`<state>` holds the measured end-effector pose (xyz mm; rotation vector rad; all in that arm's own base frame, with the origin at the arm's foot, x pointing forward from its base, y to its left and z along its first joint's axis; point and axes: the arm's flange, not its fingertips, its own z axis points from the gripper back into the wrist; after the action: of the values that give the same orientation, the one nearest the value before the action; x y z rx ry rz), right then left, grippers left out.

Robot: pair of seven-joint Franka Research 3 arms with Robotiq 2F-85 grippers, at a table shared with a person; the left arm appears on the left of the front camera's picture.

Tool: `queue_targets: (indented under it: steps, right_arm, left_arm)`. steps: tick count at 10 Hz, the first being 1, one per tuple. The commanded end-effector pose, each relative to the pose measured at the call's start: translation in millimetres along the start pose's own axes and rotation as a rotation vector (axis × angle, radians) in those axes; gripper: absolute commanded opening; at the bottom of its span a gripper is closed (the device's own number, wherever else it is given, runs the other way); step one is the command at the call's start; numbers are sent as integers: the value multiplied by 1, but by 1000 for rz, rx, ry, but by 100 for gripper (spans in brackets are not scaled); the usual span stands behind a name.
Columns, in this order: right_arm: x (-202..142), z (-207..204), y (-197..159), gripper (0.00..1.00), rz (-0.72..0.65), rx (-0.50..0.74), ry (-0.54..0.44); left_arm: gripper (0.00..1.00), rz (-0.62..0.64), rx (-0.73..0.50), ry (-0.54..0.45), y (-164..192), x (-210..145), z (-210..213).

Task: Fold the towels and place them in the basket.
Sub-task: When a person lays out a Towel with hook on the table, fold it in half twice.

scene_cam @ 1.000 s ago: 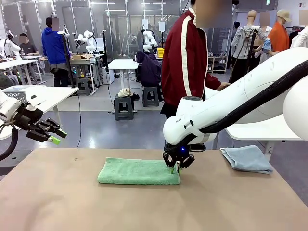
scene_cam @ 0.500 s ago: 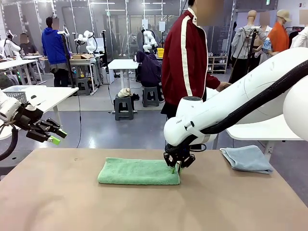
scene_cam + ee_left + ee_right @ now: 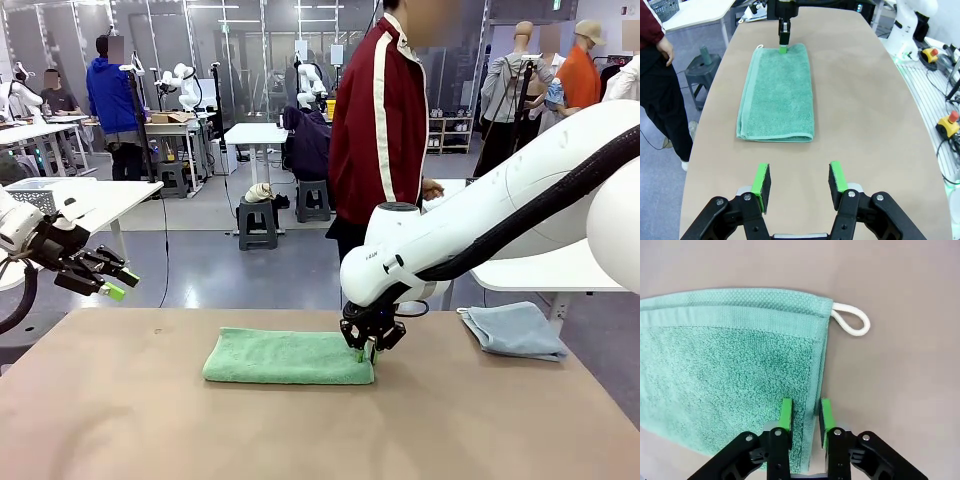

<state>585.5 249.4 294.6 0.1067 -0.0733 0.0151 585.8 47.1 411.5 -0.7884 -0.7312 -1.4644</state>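
A sea-green towel [image 3: 288, 357], folded into a long strip, lies flat in the middle of the brown table [image 3: 150, 420]. My right gripper [image 3: 366, 349] stands at its right end, fingers nearly together with the towel's hemmed edge [image 3: 812, 390] between the pads; a white hanging loop [image 3: 852, 322] sticks out at the corner. My left gripper [image 3: 112, 284] hangs open off the table's left edge, pointing along the towel [image 3: 777, 95], with nothing between its pads [image 3: 761, 181]. A grey-blue towel [image 3: 515, 329] lies crumpled at the far right. A lattice basket [image 3: 664, 7] sits on a white side table.
A person in a red jacket [image 3: 385, 120] stands at the far side, behind the right arm [image 3: 480, 225]. The white side table [image 3: 95, 200] stands off the far left corner. Bare tabletop lies in front of the green towel.
My right arm has barely moved at the towel's right end; the towel still lies flat. The person has shifted a little. The left arm has not moved.
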Motion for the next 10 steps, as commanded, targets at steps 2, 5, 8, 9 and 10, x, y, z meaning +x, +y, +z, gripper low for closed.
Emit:
queue_targets:
  steps: [2, 5, 8, 9, 10]
  right_arm:
    - [-2, -6, -3, 10, 14, -5, 6]
    - [-2, -7, -4, 5, 14, -5, 8]
    - [-1, -8, -6, 0, 17, -11, 18]
    - [1, -5, -11, 0, 27, -3, 17]
    - [4, -3, -17, 0, 47, 8, 4]
  left_arm:
    - [61, -3, -6, 5, 0, 0, 0]
    - [61, -3, -6, 5, 0, 0, 0]
    - [61, -3, -6, 5, 0, 0, 0]
    - [61, -3, -6, 5, 0, 0, 0]
    - [61, -3, -6, 5, 0, 0, 0]
